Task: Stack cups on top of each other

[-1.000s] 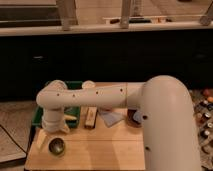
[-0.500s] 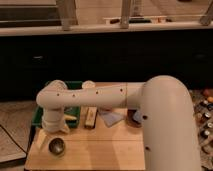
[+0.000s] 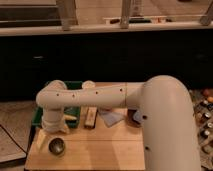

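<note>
A dark grey cup (image 3: 56, 146) with a dull sheen stands upright on the wooden table (image 3: 100, 150) near its front left corner. A pale round cup (image 3: 88, 85) stands at the table's back edge, behind my arm; its colour is hard to tell. My white arm reaches from the right across the table and bends down at the left. My gripper (image 3: 51, 132) hangs there, just above and behind the grey cup, close to it but not visibly holding it.
A green tray (image 3: 42, 116) sits at the table's left edge under my wrist. A brown oblong block (image 3: 90, 117), a pale blue sheet (image 3: 112, 118) and a dark bowl (image 3: 133, 118), partly hidden by my arm, lie mid-table. Small items stand at far right (image 3: 206, 112).
</note>
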